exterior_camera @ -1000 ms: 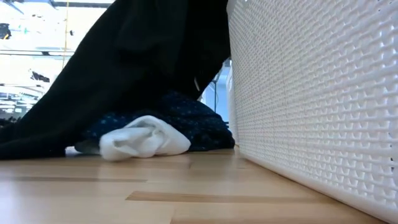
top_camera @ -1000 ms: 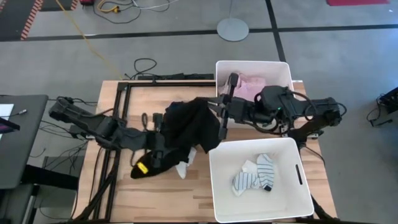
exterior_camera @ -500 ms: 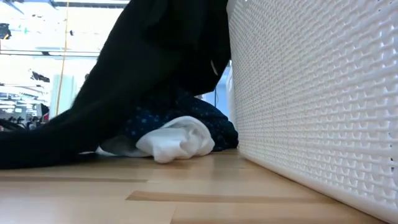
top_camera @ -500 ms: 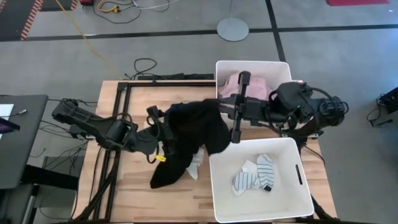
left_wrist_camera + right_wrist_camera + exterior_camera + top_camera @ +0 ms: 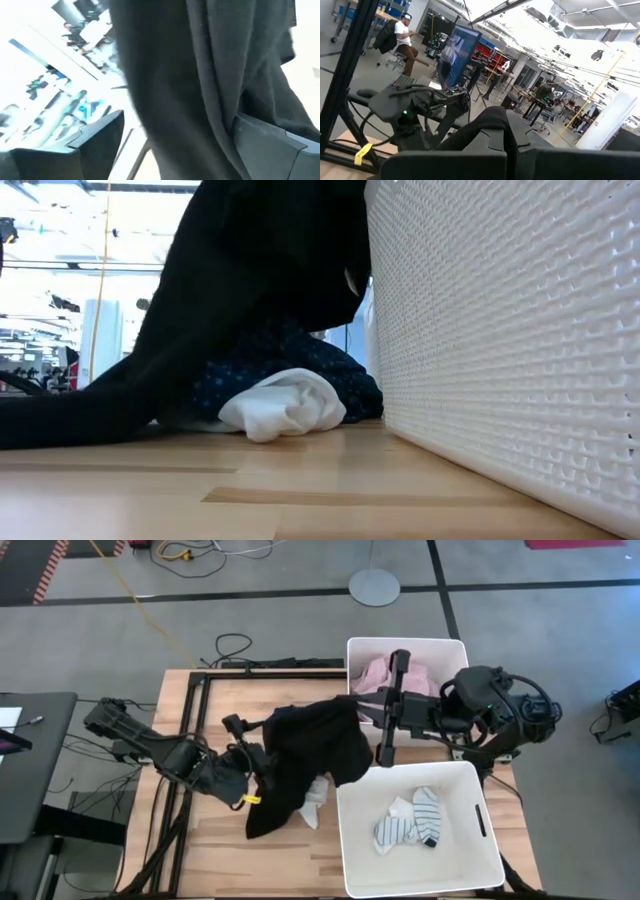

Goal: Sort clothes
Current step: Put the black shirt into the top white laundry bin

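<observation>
A: Right gripper (image 5: 357,712) is clamped on the black garment (image 5: 310,755), lifting its top edge up beside the far bin (image 5: 355,650). The cloth drapes down from those fingers toward the table (image 5: 200,850).

B: And the left gripper (image 5: 262,762)?

A: Spread wide, fingers (image 5: 95,140) either side of the hanging black cloth, not gripping it.

B: What's under the right claw?

A: A white sock (image 5: 283,404) and the navy dotted piece (image 5: 300,360) on the wood, just beside the near bin (image 5: 350,840). Striped socks (image 5: 410,820) lie inside that bin.

B: And the pink one (image 5: 375,673)?

A: In the far bin, right behind the clamped fingers.
</observation>
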Action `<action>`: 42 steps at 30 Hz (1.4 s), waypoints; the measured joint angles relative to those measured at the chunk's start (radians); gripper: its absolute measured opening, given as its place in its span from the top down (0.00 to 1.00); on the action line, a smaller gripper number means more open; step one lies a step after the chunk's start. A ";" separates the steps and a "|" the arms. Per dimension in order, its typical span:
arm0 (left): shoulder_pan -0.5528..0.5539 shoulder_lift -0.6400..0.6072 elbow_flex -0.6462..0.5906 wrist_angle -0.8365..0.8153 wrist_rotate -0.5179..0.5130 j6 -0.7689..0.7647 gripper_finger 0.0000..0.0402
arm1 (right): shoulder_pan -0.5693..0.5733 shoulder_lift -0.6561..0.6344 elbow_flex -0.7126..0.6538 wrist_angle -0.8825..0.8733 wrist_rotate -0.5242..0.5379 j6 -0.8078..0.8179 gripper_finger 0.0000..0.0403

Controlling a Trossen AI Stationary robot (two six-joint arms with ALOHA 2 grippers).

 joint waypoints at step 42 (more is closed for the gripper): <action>0.418 0.245 0.000 0.334 0.945 0.206 0.22 | 0.050 0.001 0.000 -0.062 -0.108 0.057 1.00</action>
